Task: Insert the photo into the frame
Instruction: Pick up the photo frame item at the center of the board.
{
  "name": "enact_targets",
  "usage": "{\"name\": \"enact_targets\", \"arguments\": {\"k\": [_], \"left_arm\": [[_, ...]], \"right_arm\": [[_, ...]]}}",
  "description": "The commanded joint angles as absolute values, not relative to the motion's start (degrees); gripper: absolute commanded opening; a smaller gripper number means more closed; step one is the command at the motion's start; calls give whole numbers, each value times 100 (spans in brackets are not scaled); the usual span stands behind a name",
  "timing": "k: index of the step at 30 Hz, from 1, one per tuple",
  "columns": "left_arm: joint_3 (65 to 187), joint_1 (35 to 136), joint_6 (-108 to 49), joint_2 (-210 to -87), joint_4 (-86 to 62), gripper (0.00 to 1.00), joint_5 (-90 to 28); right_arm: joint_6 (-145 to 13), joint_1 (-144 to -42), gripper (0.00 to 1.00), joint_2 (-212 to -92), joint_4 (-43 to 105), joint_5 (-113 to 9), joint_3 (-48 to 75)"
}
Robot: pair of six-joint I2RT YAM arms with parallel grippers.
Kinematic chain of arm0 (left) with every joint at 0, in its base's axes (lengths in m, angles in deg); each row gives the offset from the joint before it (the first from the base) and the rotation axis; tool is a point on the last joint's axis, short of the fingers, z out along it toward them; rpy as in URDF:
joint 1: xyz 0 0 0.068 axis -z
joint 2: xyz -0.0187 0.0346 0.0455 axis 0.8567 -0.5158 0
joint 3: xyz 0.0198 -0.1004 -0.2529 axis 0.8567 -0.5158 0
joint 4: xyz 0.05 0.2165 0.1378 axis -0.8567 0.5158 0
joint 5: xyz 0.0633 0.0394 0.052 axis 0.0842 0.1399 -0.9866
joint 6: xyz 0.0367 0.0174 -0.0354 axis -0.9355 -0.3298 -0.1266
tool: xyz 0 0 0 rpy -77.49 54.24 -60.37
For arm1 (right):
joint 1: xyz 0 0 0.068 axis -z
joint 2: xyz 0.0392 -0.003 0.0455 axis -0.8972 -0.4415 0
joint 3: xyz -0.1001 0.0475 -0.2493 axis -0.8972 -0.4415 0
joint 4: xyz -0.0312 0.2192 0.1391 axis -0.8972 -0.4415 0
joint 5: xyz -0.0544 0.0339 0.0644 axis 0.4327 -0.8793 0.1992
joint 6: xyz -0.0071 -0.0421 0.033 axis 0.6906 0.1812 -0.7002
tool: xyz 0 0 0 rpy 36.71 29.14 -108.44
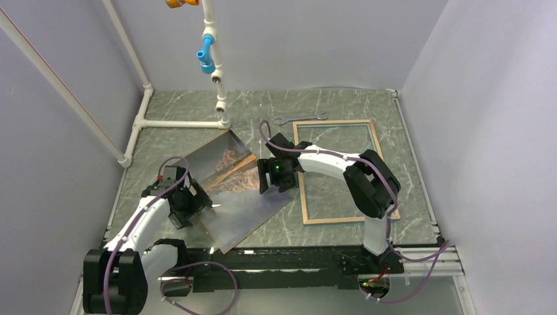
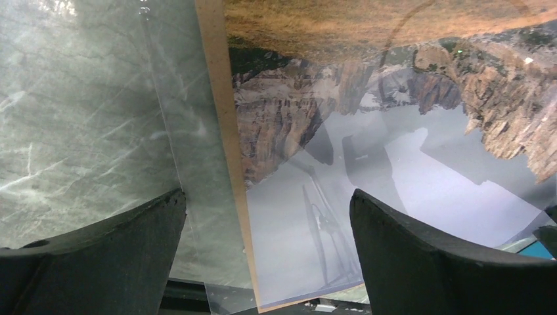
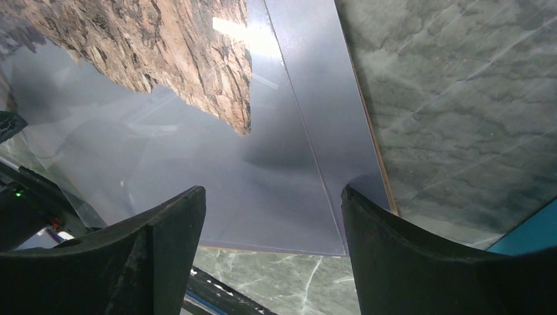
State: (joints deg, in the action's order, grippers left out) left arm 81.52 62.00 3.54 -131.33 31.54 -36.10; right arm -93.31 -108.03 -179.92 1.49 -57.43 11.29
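Left wrist view: the left gripper (image 2: 268, 197) stands wide open, its two black fingers (image 2: 111, 249) far apart with nothing between them; it holds nothing. Under the gap runs the long edge of the brown backing board (image 2: 220, 118); to the right of this edge lies the photo (image 2: 407, 151), picture side up, with rocky mountain, grey sky and orange-brown land; to the left a clear glossy sheet (image 2: 174, 131) sticks out past the board onto the green marbled table (image 2: 66, 98); whether the fingers touch anything I cannot tell.

Right wrist view: the right gripper (image 3: 272, 190) is also open and has hold of nothing; below it is the grey sky part of the photo, then the straight edge of the clear sheet, then a thin brown line of the board, then bare table.

Top external view: the grippers are at opposite sides of the photo, the left one at its left edge, the right one at its right edge; the photo with board and sheet lies turned diagonally, just beside the frame (image 1: 335, 121) on its left, not in it; the frame lies flat with its pale wood back up, the table showing through its opening; the right arm reaches across the frame's left rail; a metal wrench (image 1: 299, 119) lies at the frame's far left corner; a white pipe stand (image 1: 217, 85) rises at the far left of the table.
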Motion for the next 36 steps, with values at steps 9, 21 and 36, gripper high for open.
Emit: {"name": "enact_targets", "arguments": {"k": [9,21,36], "left_arm": [[7851,6153,232,-13292,2275,99,-3246],[7953,6151,108,-13010,2336,99,-3023],[7967,6159,157,-12545,2343,96,-2461]], "right_arm": [[-9295,-10660,78,-18083,431,-5784,910],[-9808,-10650,77,-17780,1644,-7428,169],[-10185,-10649,77,-16764,1807,-7842,-281]]}}
